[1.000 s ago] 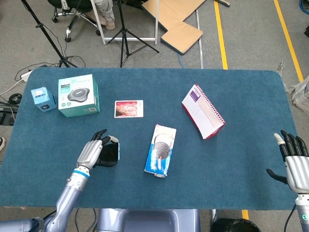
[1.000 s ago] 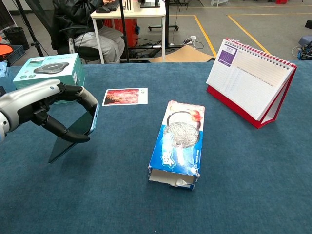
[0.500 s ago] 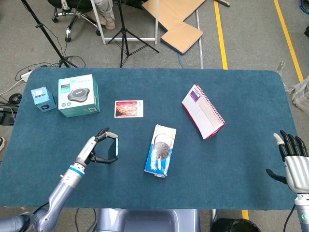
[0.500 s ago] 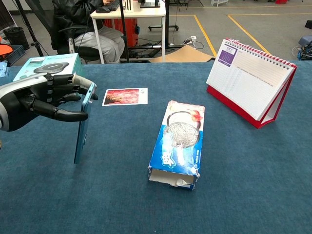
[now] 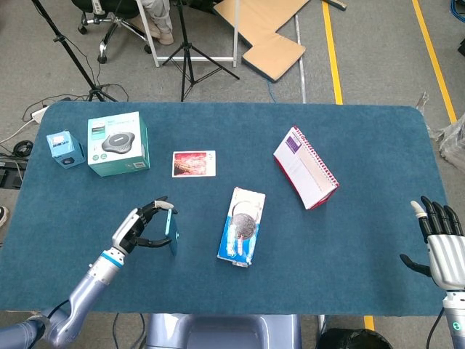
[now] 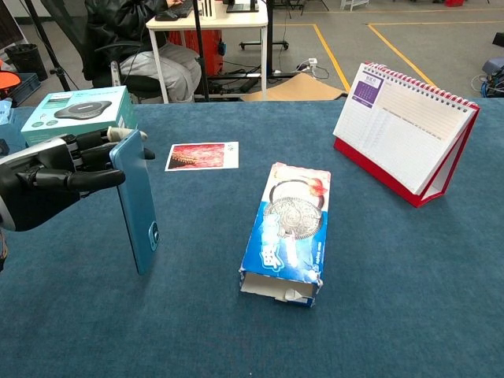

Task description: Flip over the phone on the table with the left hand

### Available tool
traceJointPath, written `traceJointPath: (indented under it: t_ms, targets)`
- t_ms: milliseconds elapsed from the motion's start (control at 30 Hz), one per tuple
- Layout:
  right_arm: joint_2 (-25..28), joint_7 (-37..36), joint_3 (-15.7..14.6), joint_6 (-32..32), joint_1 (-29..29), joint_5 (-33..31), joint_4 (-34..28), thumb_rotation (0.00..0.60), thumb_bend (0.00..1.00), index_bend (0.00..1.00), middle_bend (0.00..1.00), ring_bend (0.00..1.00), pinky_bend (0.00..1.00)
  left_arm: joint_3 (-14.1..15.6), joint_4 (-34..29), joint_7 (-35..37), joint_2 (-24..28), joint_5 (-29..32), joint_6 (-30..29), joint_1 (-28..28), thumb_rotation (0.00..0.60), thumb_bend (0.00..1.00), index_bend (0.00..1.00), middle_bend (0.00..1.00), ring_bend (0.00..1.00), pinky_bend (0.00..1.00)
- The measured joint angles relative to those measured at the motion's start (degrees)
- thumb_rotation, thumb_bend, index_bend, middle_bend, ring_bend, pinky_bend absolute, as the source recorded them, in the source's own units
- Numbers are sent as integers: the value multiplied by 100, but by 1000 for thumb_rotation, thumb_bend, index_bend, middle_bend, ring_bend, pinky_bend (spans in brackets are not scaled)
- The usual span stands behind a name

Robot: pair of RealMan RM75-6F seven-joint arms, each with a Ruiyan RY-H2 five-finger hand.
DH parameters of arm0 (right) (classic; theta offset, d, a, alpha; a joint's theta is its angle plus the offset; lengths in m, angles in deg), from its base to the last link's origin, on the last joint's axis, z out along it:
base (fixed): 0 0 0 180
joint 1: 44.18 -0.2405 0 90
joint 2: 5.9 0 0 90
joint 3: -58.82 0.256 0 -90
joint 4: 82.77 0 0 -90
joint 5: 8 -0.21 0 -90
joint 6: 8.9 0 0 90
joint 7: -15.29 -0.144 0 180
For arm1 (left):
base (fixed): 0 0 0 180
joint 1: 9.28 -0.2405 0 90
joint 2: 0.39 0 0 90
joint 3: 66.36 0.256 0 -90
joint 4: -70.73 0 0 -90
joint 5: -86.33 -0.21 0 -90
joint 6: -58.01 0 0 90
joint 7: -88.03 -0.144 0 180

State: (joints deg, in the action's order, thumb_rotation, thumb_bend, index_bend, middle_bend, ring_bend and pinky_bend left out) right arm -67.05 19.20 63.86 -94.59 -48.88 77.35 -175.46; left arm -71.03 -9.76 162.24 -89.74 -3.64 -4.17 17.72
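The phone (image 6: 137, 203) stands almost upright on its lower edge on the blue table, its light blue back facing the chest camera. My left hand (image 6: 47, 173) holds it by the top, fingers over the upper edge. In the head view the phone (image 5: 171, 232) shows as a thin blue sliver just right of my left hand (image 5: 138, 227). My right hand (image 5: 443, 243) hovers open over the table's right front corner, fingers spread, holding nothing.
A blue snack box (image 6: 290, 231) lies flat right of the phone. A red desk calendar (image 6: 402, 134) stands at the back right. A photo card (image 6: 201, 156), a teal box (image 6: 77, 113) and a small blue box (image 5: 65, 149) sit at the back left.
My left hand has tipped the phone from leaning screen-side up, through edge-on, to standing upright with its blue back showing, and has shifted slightly left and toward me. The right hand is unmoved.
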Motion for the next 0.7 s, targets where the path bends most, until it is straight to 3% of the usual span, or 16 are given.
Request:
traceJointPath:
  t_ms: [233,367,433,567,700]
  targets:
    - [10,-23,3,-2,5,-11,-8,600,0,0,0,0,0,227,832,1443,-287,-212,-129,106,600,238,402,396,0,0]
    - [19,-35,7,-10,10,-19,-11,600,0,0,0,0,0,364,1285,1902,-472,-291,-209,158,600,232,402,388,0,0]
    - [20,-35,7,0,9,-29,-10,600,0,0,0,0,0,448,1470,2034,-544,-328,-241,185,600,207,397,347,0,0]
    - [22,-33,9,7,6,-35,-13,600,0,0,0,0,0,588,1606,2141,-561,-452,-386,218,600,99,254,125,0,0]
    - [25,-17,7,3,8,-31,-18,600,0,0,0,0,0,653,1703,2133,-542,-463,-491,204,600,19,196,74,0,0]
